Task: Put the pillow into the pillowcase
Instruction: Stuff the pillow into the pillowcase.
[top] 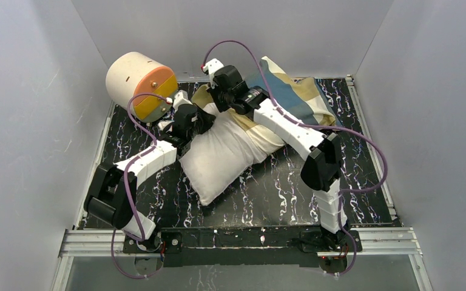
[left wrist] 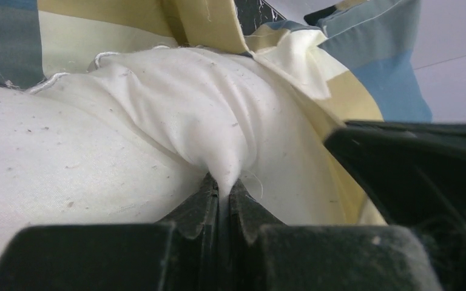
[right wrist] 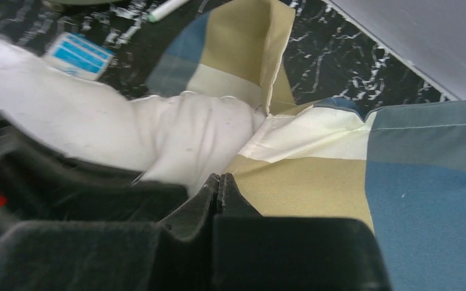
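1. White pillow [top: 218, 160] lies diagonally on the black marbled table [top: 279, 194]. Its near end is bare and its far end sits inside the mouth of the pillowcase [top: 291, 97].
2. Pillowcase, in blue, tan and cream blocks, is bunched at the far right of the table, its opening wrapped around the pillow's far end.
3. Left gripper [left wrist: 223, 185]: fingers clamped on a pinched fold of the pillow's white cloth, just short of the pillowcase hem.
4. Right gripper [right wrist: 219, 182]: fingers pressed together at the tan edge of the pillowcase, beside the pillow. Whether cloth is caught between them cannot be told.
5. Cream-and-orange cylinder [top: 141, 85] stands at the far left, next to the left arm.
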